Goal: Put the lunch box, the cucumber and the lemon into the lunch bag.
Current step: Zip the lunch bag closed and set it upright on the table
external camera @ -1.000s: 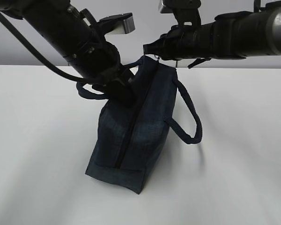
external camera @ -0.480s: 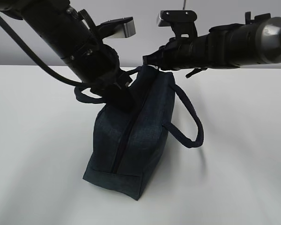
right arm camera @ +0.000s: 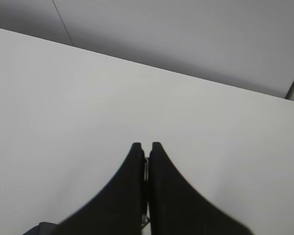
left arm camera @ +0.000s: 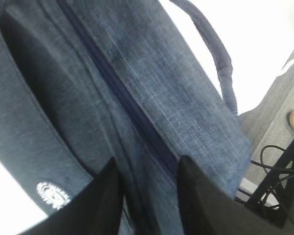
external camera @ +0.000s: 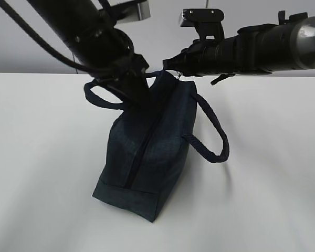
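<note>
Risk first — lunch bag [external camera: 147, 152] standing on the white worktop [external camera: 37, 157] on its near end, tipped up, zipper line [external camera: 142, 152] closed along the visible length and running from the near bottom corner up toward the far top end. Right fingers [external camera: 167, 62] pressed together in the right wrist view, a thin metal piece showing between the tips; in the exterior view those tips sit at the bag's top far corner, where a small metal pull [external camera: 179, 75] hangs — so probably pinched on the zipper pull, though the contact itself is too small to confirm. Left fingers [left arm camera: 147, 196] parted, straddling the zipper seam of the bag without clamping it, fabric loose between them; round white logo [left arm camera: 53, 193] just beside the left-hand finger. With that side released, likely only the right pinch holding the bag up: a slip off the pull, or a sideways tug, could drop the bag flat or twist it round. Could also snag a loop handle [external camera: 212, 134] on the left arm. Long axis slanted, low end toward the camera, high end away and slightly right. No lunch box, cucumber or lemon visible anywhere in these views
</note>
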You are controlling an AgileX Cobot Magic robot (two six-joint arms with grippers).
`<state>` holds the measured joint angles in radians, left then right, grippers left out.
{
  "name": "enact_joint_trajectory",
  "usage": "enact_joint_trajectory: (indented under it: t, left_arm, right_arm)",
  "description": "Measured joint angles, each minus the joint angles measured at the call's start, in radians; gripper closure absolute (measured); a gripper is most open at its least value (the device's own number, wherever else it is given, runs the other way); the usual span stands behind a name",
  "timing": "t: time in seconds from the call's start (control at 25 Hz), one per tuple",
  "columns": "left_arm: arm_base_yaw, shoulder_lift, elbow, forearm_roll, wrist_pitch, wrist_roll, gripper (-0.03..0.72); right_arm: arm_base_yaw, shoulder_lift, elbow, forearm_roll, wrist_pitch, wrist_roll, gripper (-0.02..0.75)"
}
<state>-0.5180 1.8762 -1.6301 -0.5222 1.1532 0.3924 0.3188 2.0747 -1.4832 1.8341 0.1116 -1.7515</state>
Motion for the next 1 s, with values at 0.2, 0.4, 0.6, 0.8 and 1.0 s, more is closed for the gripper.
enact_joint_trajectory:
  t: [0.2,0.4,0.6,0.8,1.0]
  left_arm:
    - [0.002,0.008,-0.165,0.086,0.067,-0.111,0.409]
    - [0.004,0.067,-0.28,0.133,0.077,-0.184,0.407]
    - [0.004,0.122,-0.319,0.151,0.084,-0.195,0.407]
    - [0.004,0.175,-0.328,0.164,0.086,-0.195,0.407]
    - [0.004,0.225,-0.359,0.164,0.086,-0.191,0.407]
  right_arm:
    - [-0.002,0.0,0.0,0.0,0.0,0.0,0.738]
    - [-0.002,-0.002,0.0,0.0,0.002,0.0,0.738]
    - [-0.002,-0.002,0.0,0.0,0.008,0.0,0.738]
    - [-0.002,-0.002,0.0,0.0,0.012,0.0,0.738]
    - [-0.002,-0.002,0.0,0.0,0.016,0.0,0.738]
